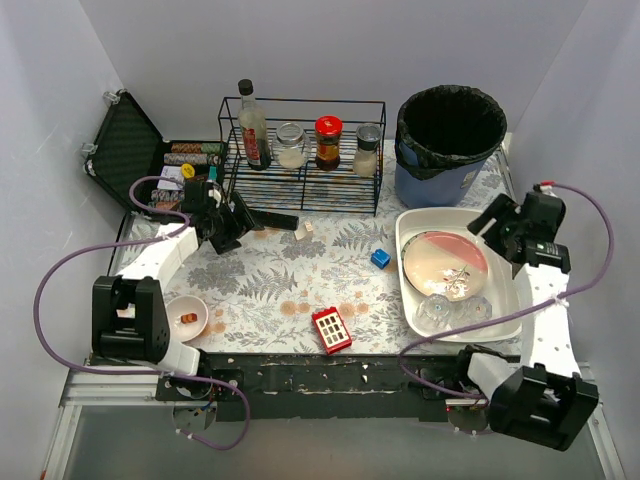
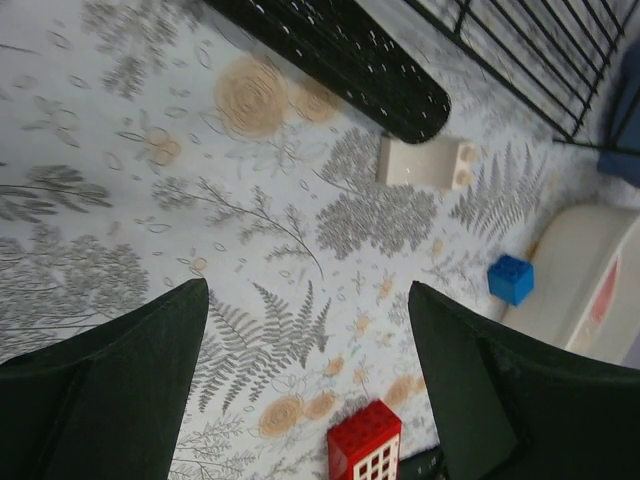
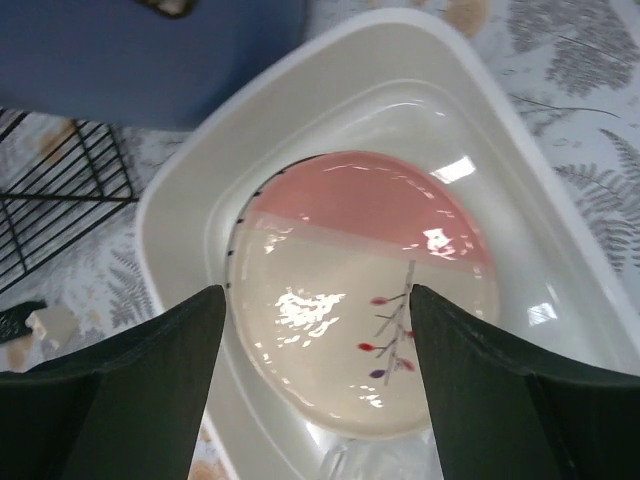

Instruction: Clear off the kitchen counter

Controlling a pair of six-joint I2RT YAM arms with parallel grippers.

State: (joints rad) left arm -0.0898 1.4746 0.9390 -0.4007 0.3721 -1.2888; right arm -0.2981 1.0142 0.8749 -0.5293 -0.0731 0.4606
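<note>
1. My left jaws hang released and empty over the tabletop, which spreads beneath them and runs on under the tub.
2. Loose items ahead of the left jaws: a white block beside a black bar, a blue block off to their right, and a red block showing between them.
3. My right jaws, equally wide and holding nothing, hover directly above the plate lying in the tub.
4. I judge the clearing about midway, with most dishes stowed and a small bowl and the blocks left.
5. Next, I reckon, the left jaws must drop astride one block, centre it, then close.
</note>
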